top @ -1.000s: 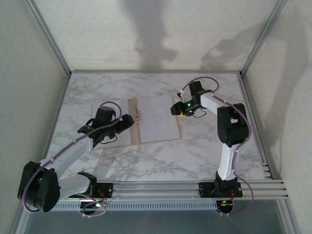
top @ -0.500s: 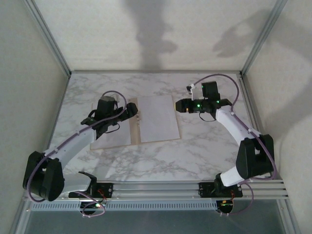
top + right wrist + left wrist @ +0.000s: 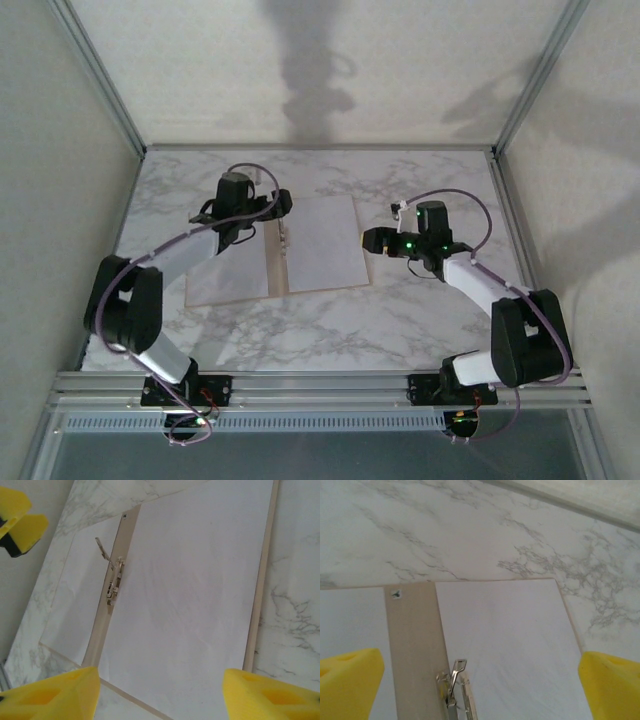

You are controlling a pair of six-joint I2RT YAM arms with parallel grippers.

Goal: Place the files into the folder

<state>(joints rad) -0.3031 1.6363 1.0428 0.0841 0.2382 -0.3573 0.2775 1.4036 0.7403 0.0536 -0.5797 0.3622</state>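
Folder (image 3: 275, 278): lies open and flat at the middle of the worktop (image 3: 400, 320), its tan crease strip running top to bottom.
Files (image 3: 320, 245): white sheets lying on the folder's 2 halves; a thin tan margin shows along the right edge.
Clip (image 3: 452, 685): metal, on the crease, 1 prong raised.
Left jaws: released, spread wide, yellow pads (image 3: 350, 672) above the folder's top edge, nothing between them.
Right jaws: released, pads (image 3: 270, 695) apart, just right of the folder, grasping nothing.
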